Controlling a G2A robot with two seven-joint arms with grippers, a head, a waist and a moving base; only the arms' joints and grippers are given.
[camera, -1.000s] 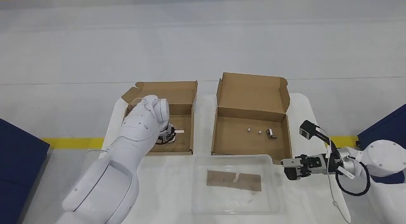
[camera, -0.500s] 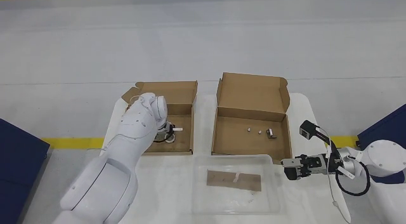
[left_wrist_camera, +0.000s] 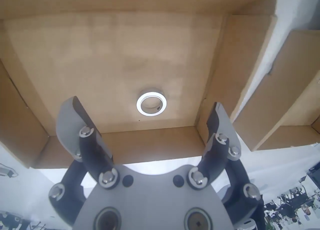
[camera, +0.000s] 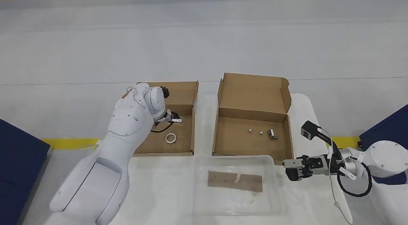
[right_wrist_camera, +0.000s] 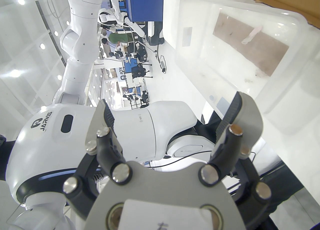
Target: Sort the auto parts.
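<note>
A white paper label stuck at the base of the right gripper bears a dark mark, cut off and unreadable; a white sign far behind shows large dark letters, partly hidden

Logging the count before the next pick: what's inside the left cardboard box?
One metal ring lies flat on the box floor, below the open left hand. The arm hides part of the floor in the top view.

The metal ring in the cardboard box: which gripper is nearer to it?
Left. The left gripper hangs close above the ring, over its box, jaws open; the right gripper is far off, beside the clear bin.
</note>
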